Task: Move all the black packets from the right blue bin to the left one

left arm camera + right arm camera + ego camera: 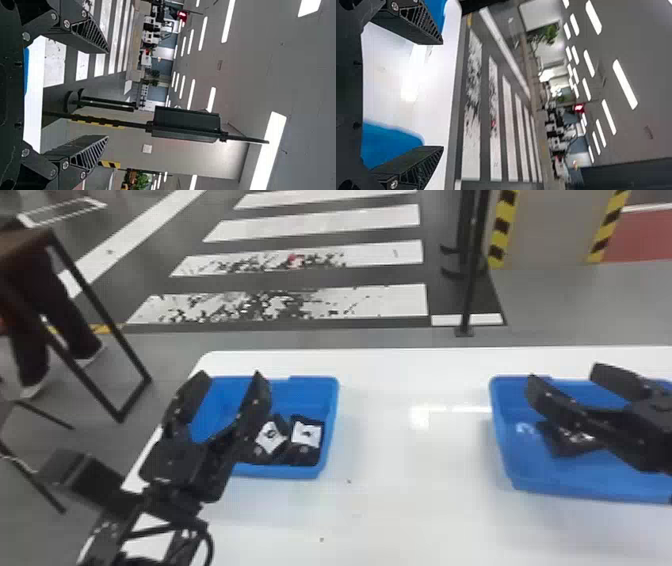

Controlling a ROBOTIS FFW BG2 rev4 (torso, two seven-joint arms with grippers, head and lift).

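My left gripper [232, 390] stands open above the left blue bin [329, 415], its fingers spread with nothing between them. In that bin lie two black packets with white labels, one [306, 437] by the right wall and another [271, 440] beside it, partly behind a finger. My right gripper [562, 377] is open over the right blue bin [540, 485], where a black packet [565, 442] lies partly covered by the arm. In the left wrist view the left gripper [107, 94] is empty; in the right wrist view the right gripper [443, 95] is empty too.
Both bins stand on a white table [410, 500], with a stretch of tabletop between them. Beyond the table's far edge rises a black post [470, 280]. A dark-framed stand [95, 295] is on the floor at the left.
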